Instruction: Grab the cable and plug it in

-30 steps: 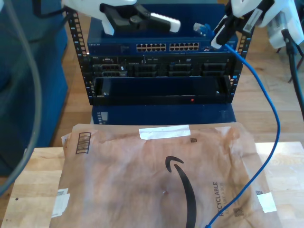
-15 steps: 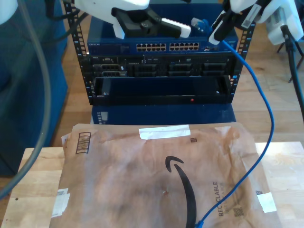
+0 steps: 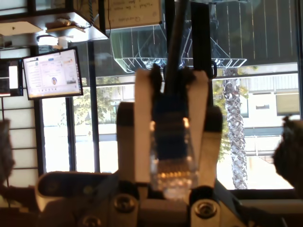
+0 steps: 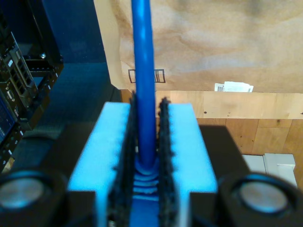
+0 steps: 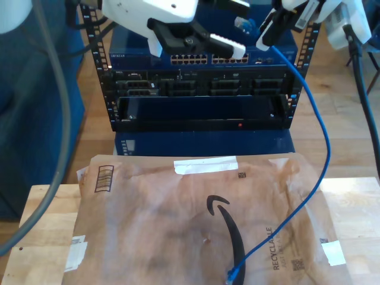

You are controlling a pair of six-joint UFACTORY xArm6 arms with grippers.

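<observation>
Exterior view, left to right: wooden desk (image 5: 37, 237) under brown envelope (image 5: 166, 231), server rack (image 5: 202, 89) behind. My first tool (image 3: 171, 94) – white fingers (image 3: 143, 132) flanking clear plug (image 3: 173, 158) closely; cannot tell if pinching. My second tool (image 5: 270, 35), exterior view's upper right – pressed together on cable (image 5: 321, 136). Cable hangs from there onto envelope, free end (image 5: 234, 274) lying on paper.

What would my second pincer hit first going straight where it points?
My second pincer, shut on the blue cable, would likely meet the brown mailer first; depth is unclear.
</observation>
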